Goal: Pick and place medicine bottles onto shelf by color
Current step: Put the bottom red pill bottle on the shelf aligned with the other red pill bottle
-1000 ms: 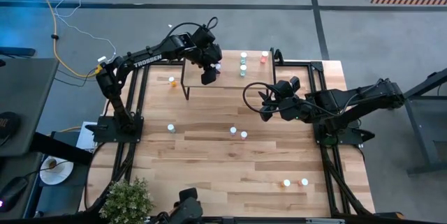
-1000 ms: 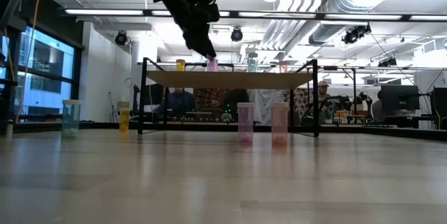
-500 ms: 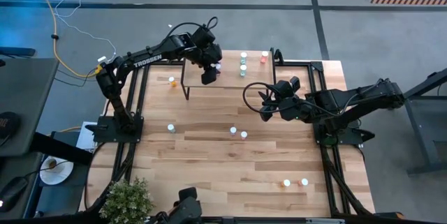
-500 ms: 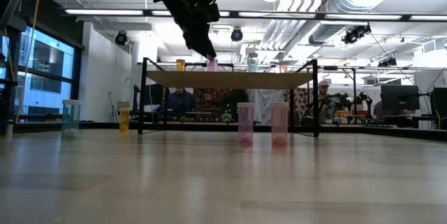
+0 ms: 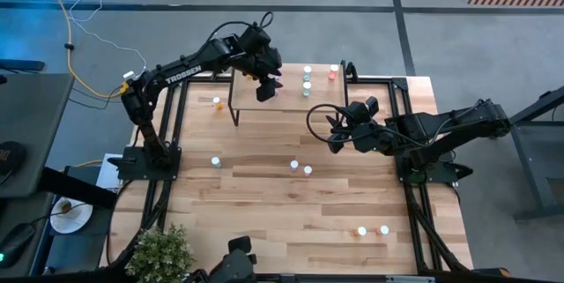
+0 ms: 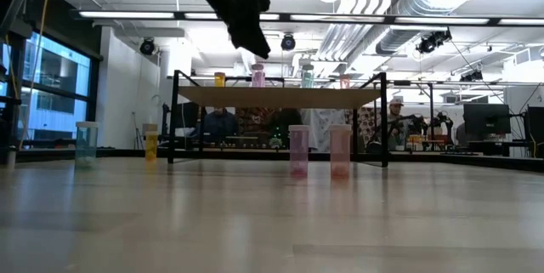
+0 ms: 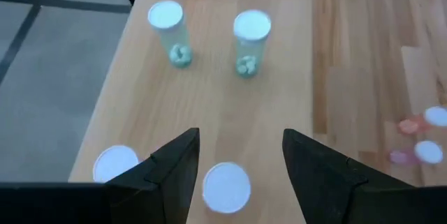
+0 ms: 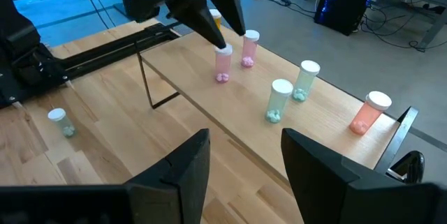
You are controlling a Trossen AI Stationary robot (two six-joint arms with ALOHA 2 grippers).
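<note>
the left pincer [image 7: 236, 158] hovers with its fingers spread wide and empty just above a pink bottle [image 8: 223, 64] standing on the shelf [image 5: 291, 100], a small light-wood platform on thin black legs at the far side of the surface [image 5: 264, 204]. the white cap of that bottle sits below the gap between the fingers, apart from both. a second pink bottle [image 8: 248, 49] stands just beside it, two teal bottles [image 8: 280, 100] stand further along the shelf, and a red-orange bottle [image 8: 368, 113] is at the far end. the low view also shows a yellow-orange bottle [image 6: 220, 79] on the shelf top, so about six appear to be up there, grouped by colour. the right pincer [image 8: 243, 168] waits over the middle of the surface, near the shelf's right end, fingers apart and holding nothing. still down on the surface are an orange bottle [image 5: 218, 102] left of the shelf, a teal bottle [image 5: 216, 162] near the left arm's base, two more bottles [image 5: 300, 167] in the middle, which the low view suggests are pink and red-orange, and a pair near the front right corner [image 5: 372, 230], one orange and one pink. judged from this, the sorting is roughly half done, with about six bottles left to lift and match to their colours; a potted plant [image 5: 160, 255] stands at the front left corner
</note>
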